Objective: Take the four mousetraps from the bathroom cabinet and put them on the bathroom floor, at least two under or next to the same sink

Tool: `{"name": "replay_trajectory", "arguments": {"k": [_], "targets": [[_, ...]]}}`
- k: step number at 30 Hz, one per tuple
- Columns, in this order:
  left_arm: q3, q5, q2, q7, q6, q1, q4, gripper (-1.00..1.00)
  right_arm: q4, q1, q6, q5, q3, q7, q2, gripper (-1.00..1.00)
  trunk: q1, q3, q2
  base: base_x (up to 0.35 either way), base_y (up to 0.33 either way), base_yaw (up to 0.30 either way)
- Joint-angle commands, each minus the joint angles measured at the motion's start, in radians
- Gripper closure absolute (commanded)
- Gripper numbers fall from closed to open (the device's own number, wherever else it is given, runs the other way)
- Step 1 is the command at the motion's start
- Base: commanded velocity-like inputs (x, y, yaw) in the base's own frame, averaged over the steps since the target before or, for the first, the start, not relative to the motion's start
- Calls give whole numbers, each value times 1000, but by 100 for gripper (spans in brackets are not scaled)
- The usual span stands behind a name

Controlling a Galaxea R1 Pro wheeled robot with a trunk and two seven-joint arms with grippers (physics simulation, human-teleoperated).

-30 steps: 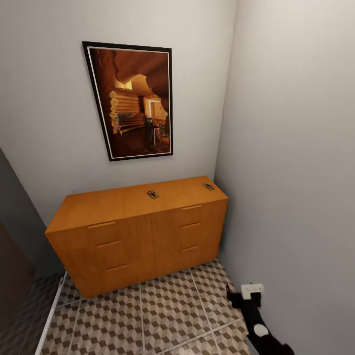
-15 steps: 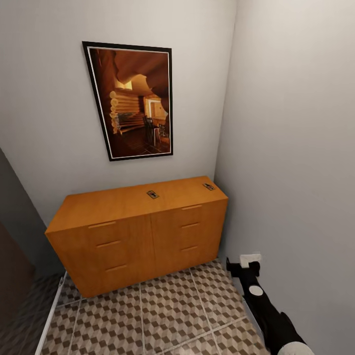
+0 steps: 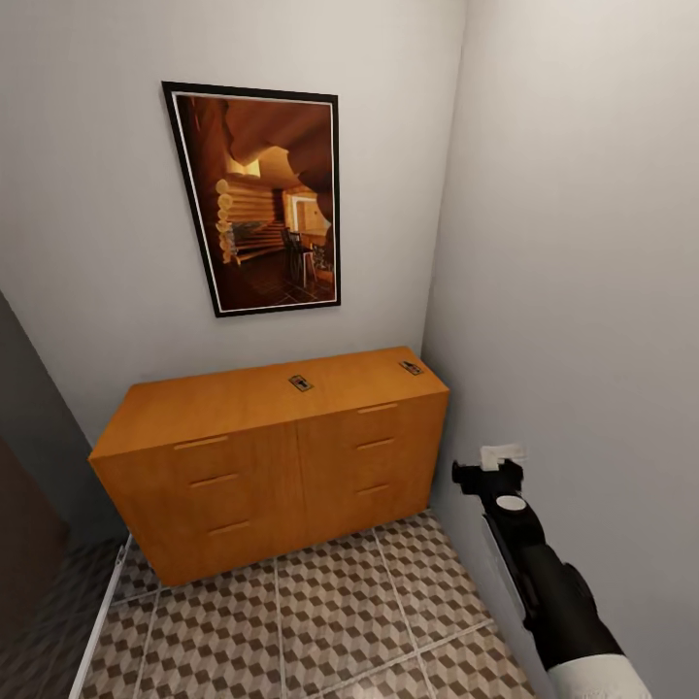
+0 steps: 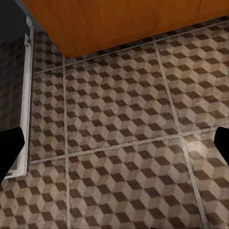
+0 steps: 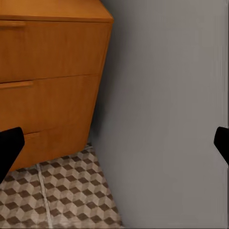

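A: From the head view, what is worrying you?

B: The right claw (image 3: 488, 473) is hanging at the cabinet's (image 3: 282, 456) right end, very near the side wall (image 3: 582, 291). I'm judging that swinging the arm up toward the cabinet top could scrape that wall, since there is so little room there. Two mousetraps are lying on the cabinet top: one mousetrap (image 3: 300, 382) near the middle, the other mousetrap (image 3: 411, 367) at the right back corner. Being small and flat, they could slip off the cabinet's edge under a careless nudge.

A: And the claw itself?

B: From the head view I cannot tell how far it is opened. It is holding nothing that I can see.

A: What is the left wrist view giving you?

B: The bathroom floor (image 4: 119, 133) in front of the cabinet base. The left claw's (image 4: 114, 157) fingertips (image 4: 10, 143) are sitting at opposite edges of the picture, so it is spread wide, gripping nothing, touching nothing.

A: And the right wrist view?

B: The cabinet's drawer fronts (image 5: 47, 86) beside the grey wall. The right claw's fingertips (image 5: 8, 148) are standing far apart too, empty, with the wall straight ahead between them. No mousetrap is on the floor in front of the cabinet yet.
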Motion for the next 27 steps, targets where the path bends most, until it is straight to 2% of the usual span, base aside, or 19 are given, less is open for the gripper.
{"name": "replay_trajectory", "arguments": {"k": [1,2,5,9,27], "targets": [[-3,-7,-1,9,-4,-2,4,-100,-9,-18,35,10,3,-2,-1,-100,1,-2,-2,0,0,0],[-3,-7,-1,9,-4,-2,4,-100,-16,-49,65,9,3,-2,1,-100,1,-2,-2,0,0,0],[-3,-7,-2,9,-4,-2,4,-100,-20,-86,107,8,3,-2,4,-100,1,-2,-2,0,0,0],[-3,-7,-3,9,-3,-2,4,-100,-23,-130,165,7,4,-1,28,-100,1,-2,-2,117,0,0],[-3,-7,-3,8,-2,-1,4,-100,-23,-139,178,7,5,0,36,-100,1,-2,-2,315,53,0]]}}
